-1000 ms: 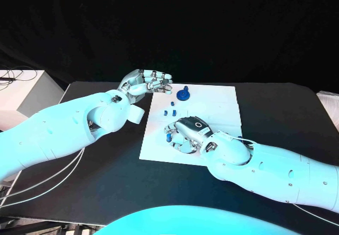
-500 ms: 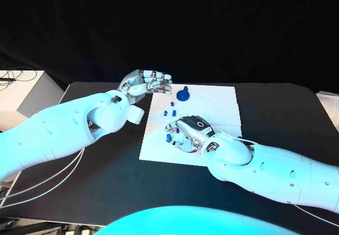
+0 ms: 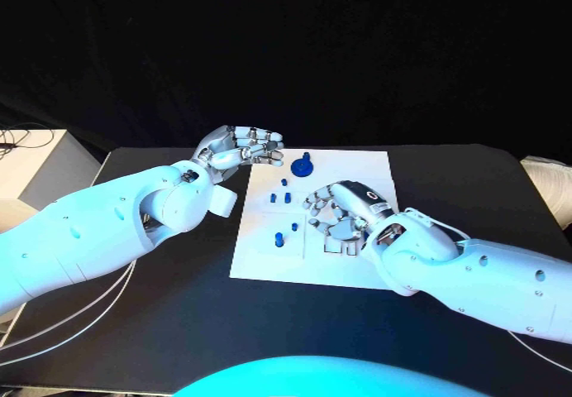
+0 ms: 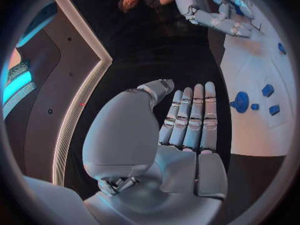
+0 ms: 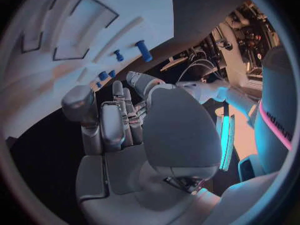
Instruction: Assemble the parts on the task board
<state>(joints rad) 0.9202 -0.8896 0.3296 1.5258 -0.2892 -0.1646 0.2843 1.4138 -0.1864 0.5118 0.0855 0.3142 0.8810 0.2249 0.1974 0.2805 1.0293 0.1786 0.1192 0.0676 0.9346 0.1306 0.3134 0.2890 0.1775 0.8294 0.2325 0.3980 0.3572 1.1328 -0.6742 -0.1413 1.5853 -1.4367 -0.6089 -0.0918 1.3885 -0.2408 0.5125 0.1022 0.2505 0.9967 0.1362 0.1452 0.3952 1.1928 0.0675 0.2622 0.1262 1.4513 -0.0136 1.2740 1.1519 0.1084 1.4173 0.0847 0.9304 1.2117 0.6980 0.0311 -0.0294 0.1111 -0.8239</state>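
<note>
The right robot hand [image 3: 340, 217] hovers over the task board [image 3: 369, 178], fingers curled, holding nothing visible. The left robot hand [image 3: 242, 146] hangs just beyond the board's far left corner; its wrist view shows fingers straight and together, empty. Blue parts [image 3: 302, 166] lie on the board's left half, atop the black desk [image 3: 477, 182].

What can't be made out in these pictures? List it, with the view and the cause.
1. Head view: the right hand covers the middle of the board, hiding the slots beneath it.
2. Head view: whether that hand holds or touches anything; its own back hides the palm.
3. Head view: the small part is too small to tell its shape.
4. Right wrist view: the circle's rim cuts off the board.
</note>
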